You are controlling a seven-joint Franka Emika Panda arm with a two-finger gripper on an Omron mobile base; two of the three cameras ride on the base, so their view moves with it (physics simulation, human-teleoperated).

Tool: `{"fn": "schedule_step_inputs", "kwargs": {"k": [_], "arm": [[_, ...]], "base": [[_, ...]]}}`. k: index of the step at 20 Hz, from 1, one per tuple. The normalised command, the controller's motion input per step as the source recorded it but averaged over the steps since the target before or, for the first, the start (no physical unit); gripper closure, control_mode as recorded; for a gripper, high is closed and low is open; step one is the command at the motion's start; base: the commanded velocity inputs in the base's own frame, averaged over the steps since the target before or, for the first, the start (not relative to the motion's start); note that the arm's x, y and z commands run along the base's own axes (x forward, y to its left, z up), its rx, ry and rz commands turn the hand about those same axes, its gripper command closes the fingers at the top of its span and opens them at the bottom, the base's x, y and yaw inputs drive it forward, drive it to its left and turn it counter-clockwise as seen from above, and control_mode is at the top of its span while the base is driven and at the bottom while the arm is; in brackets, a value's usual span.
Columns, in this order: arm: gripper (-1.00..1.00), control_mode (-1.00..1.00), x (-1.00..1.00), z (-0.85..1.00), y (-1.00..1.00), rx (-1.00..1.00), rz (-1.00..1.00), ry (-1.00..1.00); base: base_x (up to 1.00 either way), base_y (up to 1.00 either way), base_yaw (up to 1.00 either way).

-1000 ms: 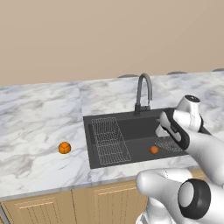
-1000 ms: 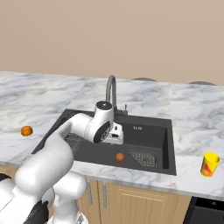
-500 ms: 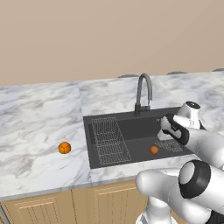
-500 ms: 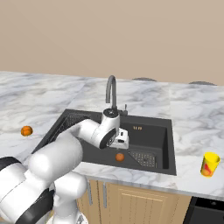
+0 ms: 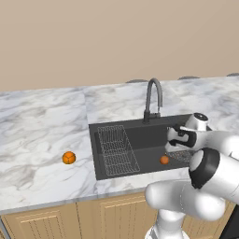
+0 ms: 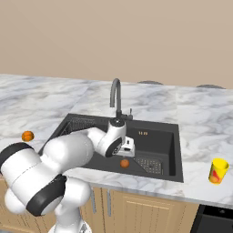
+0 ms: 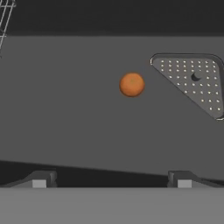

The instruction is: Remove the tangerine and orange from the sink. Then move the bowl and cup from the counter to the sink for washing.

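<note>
Sink (image 6: 178,150): dark grey matte rectangular basin, wire rack (image 5: 116,150) at one end, perforated triangular drain plate (image 7: 192,83). Smooth round orange fruit (image 7: 131,84) on basin floor, ahead of claw (image 7: 111,178), untouched. Claw jaws wide, empty. Versus earlier frame: claw lower inside basin, nearer fruit. Second fruit (image 5: 68,158) on veined marble table (image 5: 42,135), well apart from claw. Yellow cup (image 6: 218,171) on table.

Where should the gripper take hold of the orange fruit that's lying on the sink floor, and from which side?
Probably straight down from above, with the fingers closing across its widest middle. The fruit is a small smooth ball lying free on the flat floor of the sink, apart from the perforated drain plate and the walls, so any finger direction fits. The gripper hangs open above it.
</note>
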Motion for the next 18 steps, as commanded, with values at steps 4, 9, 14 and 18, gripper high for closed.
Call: {"fn": "schedule_step_inputs", "kwargs": {"k": [4,9,14,18], "arm": [[-1.00,-1.00,0.16,-0.21,0.00,0.00,0.00,0.00],[-1.00,-1.00,0.14,-0.20,-0.03,0.00,0.00,0.00],[-1.00,-1.00,0.19,-0.21,-0.01,0.00,0.00,0.00],[-1.00,-1.00,0.21,-0.21,0.00,0.00,0.00,0.00]], "base": [[0.00,0.00,0.00],[0.00,0.00,0.00],[0.00,0.00,0.00],[0.00,0.00,0.00]]}}
